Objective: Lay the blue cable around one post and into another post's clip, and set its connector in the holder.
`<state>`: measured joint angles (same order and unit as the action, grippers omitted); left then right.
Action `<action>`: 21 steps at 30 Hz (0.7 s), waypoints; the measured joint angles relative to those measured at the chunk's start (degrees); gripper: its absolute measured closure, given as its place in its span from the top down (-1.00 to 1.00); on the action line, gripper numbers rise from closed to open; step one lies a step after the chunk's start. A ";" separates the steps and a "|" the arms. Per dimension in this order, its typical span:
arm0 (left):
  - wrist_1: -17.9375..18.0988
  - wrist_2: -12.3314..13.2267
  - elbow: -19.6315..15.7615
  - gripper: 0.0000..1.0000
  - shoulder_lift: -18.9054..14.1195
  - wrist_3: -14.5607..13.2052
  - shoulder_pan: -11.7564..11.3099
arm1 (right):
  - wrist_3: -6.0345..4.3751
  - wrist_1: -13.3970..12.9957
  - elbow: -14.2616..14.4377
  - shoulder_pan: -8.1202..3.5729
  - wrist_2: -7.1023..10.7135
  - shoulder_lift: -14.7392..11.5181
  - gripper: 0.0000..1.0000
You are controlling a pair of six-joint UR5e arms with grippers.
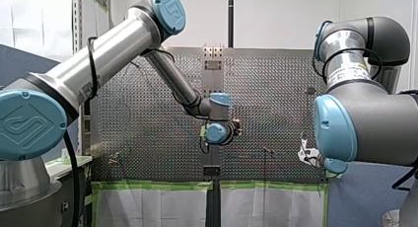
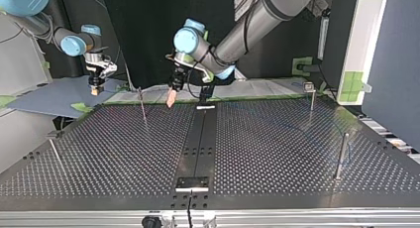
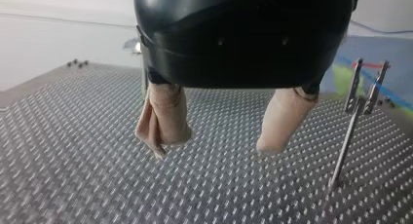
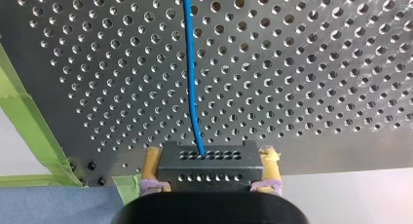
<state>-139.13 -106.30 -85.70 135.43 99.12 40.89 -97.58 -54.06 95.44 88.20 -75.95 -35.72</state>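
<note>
Nearest, in the right wrist view, my right gripper (image 4: pixel 210 158) is closed on the connector (image 4: pixel 210 173), a dark block with two rows of holes. Its yellow pads (image 4: pixel 152 165) press on the block's two short ends, so the block's long axis lies across, from pad to pad. The blue cable (image 4: pixel 189 73) leaves the block's upper row and points straight away from the gripper. Its long axis runs out over the perforated table (image 4: pixel 311 78) with only a slight bend near the connector, and it passes out of view before reaching any post. Green tape (image 4: pixel 24 117) marks the table's edge beside the gripper, so the connector sits at that edge. I judge the routing to be barely begun: the cable's end is in hand, but nothing shows it round a post or in a clip, and the connector is in no holder. The next move calls for carrying the connector across the table so the cable wraps one post, held low enough to catch, then steering it into a clip's fork. Farther off, in the left wrist view, my left gripper (image 3: pixel 215 146) hangs above the table with its beige fingers (image 3: pixel 165 117) well apart and nothing between them. A thin post (image 3: pixel 345 146) with a forked clip stands beside and beyond it.
</note>
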 joint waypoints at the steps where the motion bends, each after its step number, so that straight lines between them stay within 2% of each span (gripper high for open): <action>1: -0.09 0.22 -0.53 1.00 -0.53 0.49 -0.52 | -0.07 -0.02 0.01 -0.01 -0.01 0.00 -0.98; 4: -0.65 0.10 -2.20 1.00 -2.21 2.02 -2.20 | -0.43 -0.04 0.02 -0.01 -0.01 0.00 -0.98; 7: -1.67 -1.06 -3.92 1.00 -3.92 2.83 -3.92 | -0.66 -0.03 0.01 -0.01 0.22 0.00 -0.98; 13: -3.08 -1.89 -7.31 1.00 -7.31 2.34 -7.11 | -0.93 0.00 0.02 -0.02 0.73 0.06 -0.98; 21: -5.44 -0.97 -11.94 1.00 -11.93 2.84 -8.18 | -0.96 0.03 0.04 -0.01 0.94 0.17 -0.98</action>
<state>-144.57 -107.26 -97.64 123.50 101.96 32.72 -98.54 -54.03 95.47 88.19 -75.00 -35.56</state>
